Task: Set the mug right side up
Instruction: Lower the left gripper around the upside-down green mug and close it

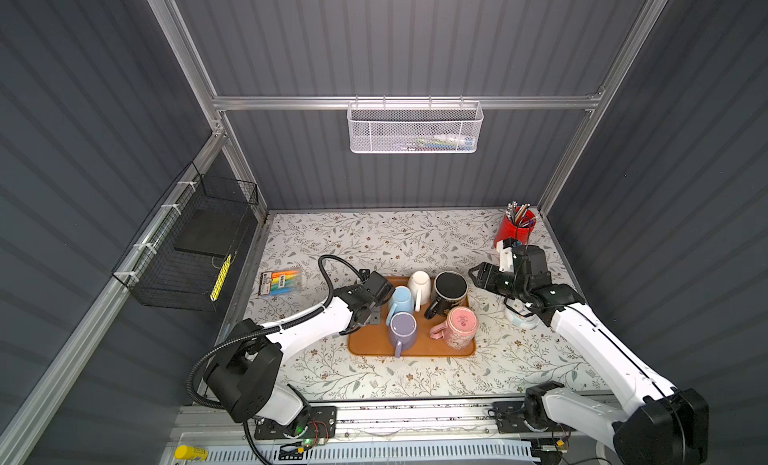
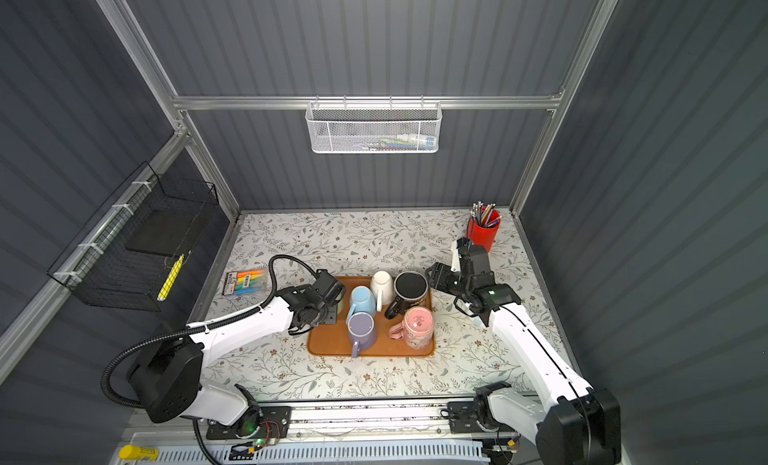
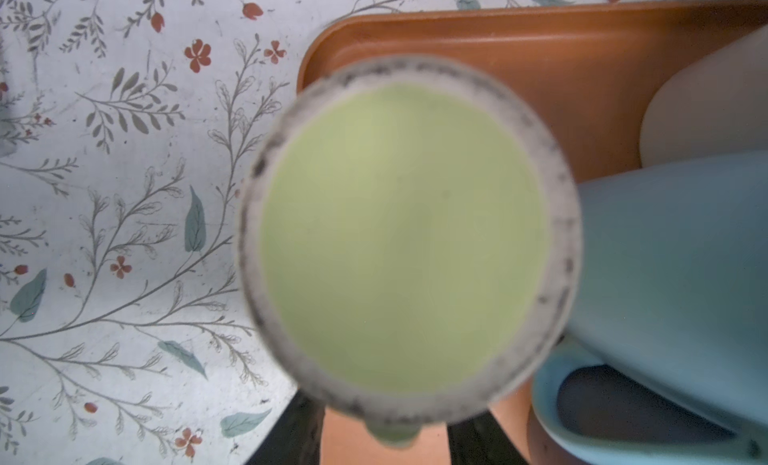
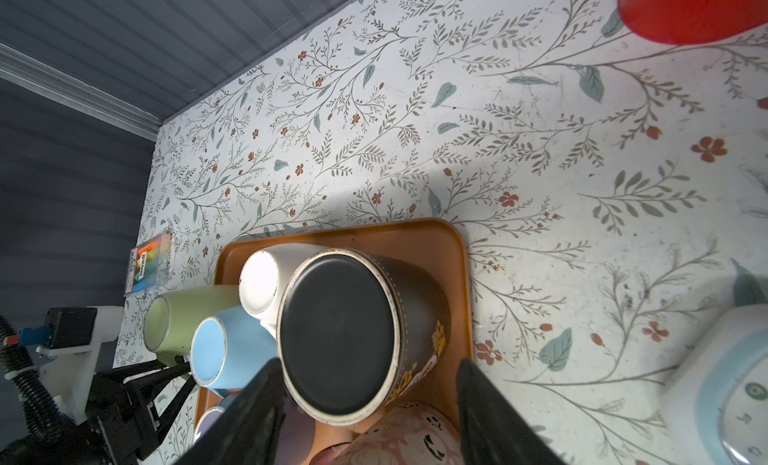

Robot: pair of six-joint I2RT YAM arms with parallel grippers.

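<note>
Left wrist view: left tool (image 3: 386, 434) half-open astride green mug handle (image 3: 392, 437), blue mug (image 3: 665, 255) alongside; right tool (image 4: 370, 363) open, empty.

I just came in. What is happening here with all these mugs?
Six mugs stand upside down on an orange tray. The left tool straddles the handle of the green mug; whether it grips yet is unclear. The right tool hovers open beside the black mug, holding nothing. No mug is upright yet.
</note>
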